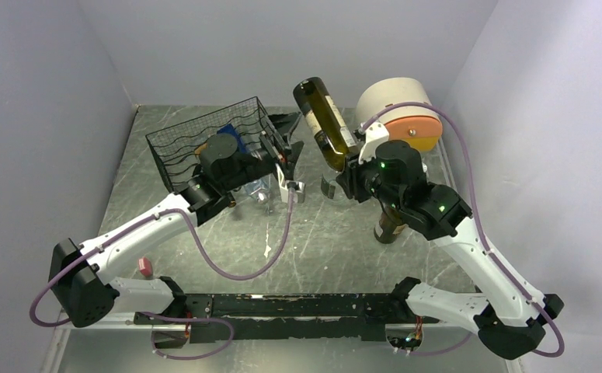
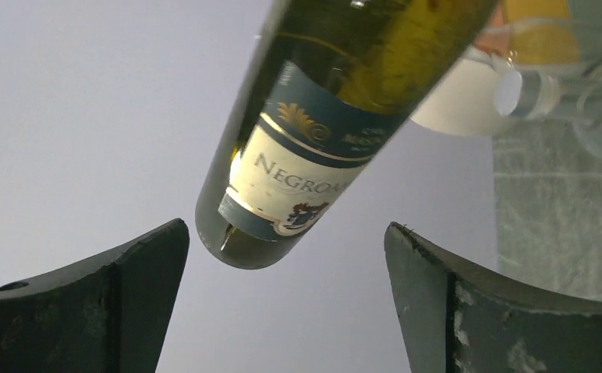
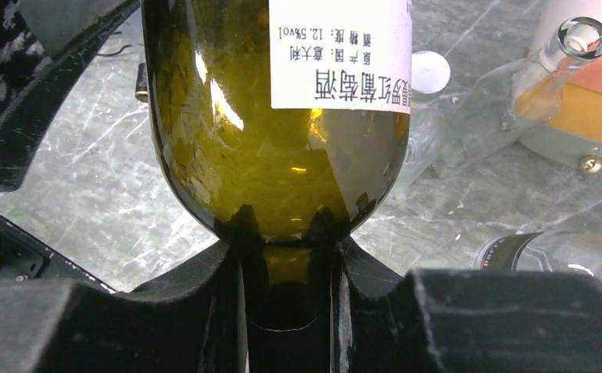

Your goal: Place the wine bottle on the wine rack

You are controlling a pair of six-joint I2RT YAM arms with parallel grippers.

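Glossy olive-green glass, the wine bottle (image 1: 322, 120) hangs tilted in mid-air, base toward eleven o'clock, its neck pinched in the right gripper (image 1: 346, 167). The left gripper (image 1: 290, 138) gapes wide beside it. The black wavy-wire wine rack (image 1: 196, 144) sits at ten o'clock and a cream-and-orange drum (image 1: 398, 113) at one. A dark bottle (image 1: 389, 227) stands under the right arm.

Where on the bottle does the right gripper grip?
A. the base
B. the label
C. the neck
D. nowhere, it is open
C: the right wrist view shows the right gripper shut on the neck, right where the bottle narrows from its shoulder.
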